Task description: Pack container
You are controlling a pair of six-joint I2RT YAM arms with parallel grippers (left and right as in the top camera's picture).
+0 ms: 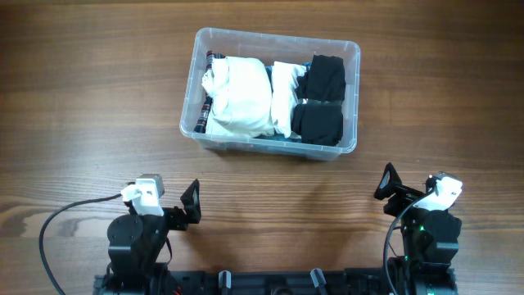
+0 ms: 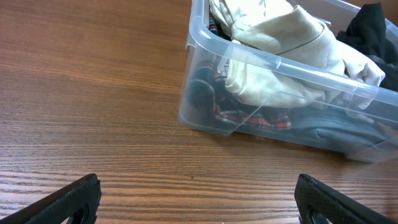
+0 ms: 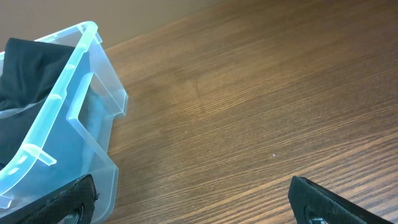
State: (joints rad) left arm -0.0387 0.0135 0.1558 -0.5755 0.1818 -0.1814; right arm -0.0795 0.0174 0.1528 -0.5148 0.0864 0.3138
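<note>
The clear plastic container stands at the middle back of the wooden table. It holds folded white cloth on the left and black cloth on the right, with a patterned item along its left wall. It also shows in the left wrist view and the right wrist view. My left gripper is open and empty near the front left, well short of the container; its fingers frame bare wood. My right gripper is open and empty at the front right.
Cables run from both wrist cameras back toward the arm bases. The wooden tabletop stretches to the left and right of the container.
</note>
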